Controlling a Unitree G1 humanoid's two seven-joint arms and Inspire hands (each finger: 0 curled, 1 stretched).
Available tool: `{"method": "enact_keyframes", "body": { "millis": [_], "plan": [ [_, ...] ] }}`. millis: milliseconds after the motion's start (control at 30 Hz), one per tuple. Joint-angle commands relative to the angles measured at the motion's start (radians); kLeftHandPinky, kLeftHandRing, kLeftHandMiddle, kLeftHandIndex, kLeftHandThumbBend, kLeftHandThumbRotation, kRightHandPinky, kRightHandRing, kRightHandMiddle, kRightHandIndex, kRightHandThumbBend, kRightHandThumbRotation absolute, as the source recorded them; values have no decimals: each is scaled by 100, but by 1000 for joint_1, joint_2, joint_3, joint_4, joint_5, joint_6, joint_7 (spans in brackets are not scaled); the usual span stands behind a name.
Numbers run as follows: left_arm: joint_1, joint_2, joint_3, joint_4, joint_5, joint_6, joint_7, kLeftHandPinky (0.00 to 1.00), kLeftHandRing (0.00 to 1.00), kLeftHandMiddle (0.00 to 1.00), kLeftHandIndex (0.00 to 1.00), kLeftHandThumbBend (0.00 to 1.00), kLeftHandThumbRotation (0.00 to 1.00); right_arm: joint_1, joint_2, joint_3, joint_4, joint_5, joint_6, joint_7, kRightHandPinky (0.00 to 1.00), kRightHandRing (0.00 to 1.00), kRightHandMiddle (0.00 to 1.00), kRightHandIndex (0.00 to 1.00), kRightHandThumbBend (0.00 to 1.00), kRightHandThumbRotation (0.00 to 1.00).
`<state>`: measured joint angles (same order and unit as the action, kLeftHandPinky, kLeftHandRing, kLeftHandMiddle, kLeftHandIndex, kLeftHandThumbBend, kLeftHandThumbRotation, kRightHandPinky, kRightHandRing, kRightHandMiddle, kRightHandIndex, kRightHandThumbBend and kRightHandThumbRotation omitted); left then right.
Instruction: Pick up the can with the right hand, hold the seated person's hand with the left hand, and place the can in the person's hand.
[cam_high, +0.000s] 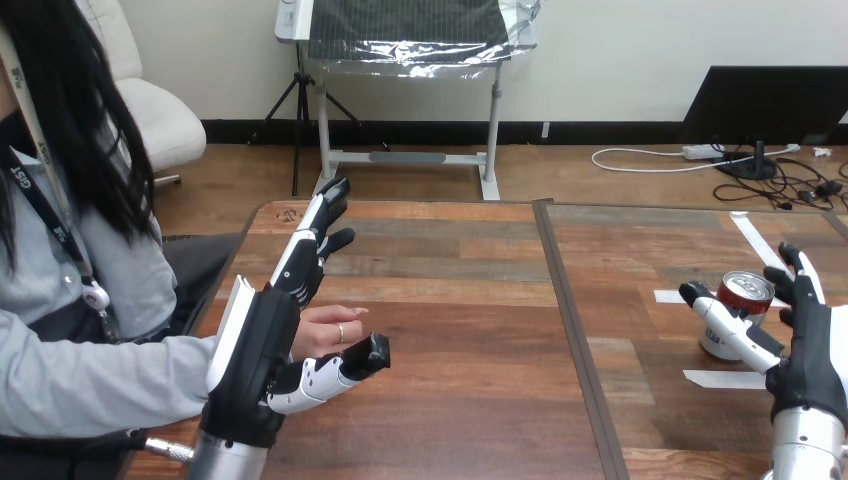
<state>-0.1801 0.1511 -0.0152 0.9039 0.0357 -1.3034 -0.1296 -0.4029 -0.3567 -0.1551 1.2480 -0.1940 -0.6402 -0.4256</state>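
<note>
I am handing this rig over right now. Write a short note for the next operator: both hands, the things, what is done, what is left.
Left hand: open, fingers straight, raised over the table's left part. The person's hand lies between its thumb and fingers, not gripped.
Right hand: open, thumb across the can's front, fingers behind it.
Can: upright on the wooden table, at the right, among white tape marks.
Done: both hands are in position.
Left: grip and lift the can, hold the person's hand, place the can in it.
</note>
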Motion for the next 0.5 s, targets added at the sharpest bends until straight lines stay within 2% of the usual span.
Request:
{"method": "enact_keyframes", "body": {
  "millis": [0,67,267,467],
  "plan": [
    [-20,13,13,-42,-9,-6,-1,89,97,99,95,100,72,-88,-10,3,6,11,15,12,88,88,87,93,99,49],
    [-20,14,12,-41,-10,-7,-3,89,97,99,95,100,73,-89,-14,15,9,-6,24,-11,87,87,86,92,99,50],
    [-19,15,3,-44,-35,-5,-22,90,97,99,95,100,72,-90,-9,6,12,9,34,10,84,87,86,92,99,51],
    [-15,14,14,-48,-24,-4,-18,90,97,99,95,100,72,-92,-4,-6,15,27,51,31,84,87,87,93,99,50]
  ]
}}
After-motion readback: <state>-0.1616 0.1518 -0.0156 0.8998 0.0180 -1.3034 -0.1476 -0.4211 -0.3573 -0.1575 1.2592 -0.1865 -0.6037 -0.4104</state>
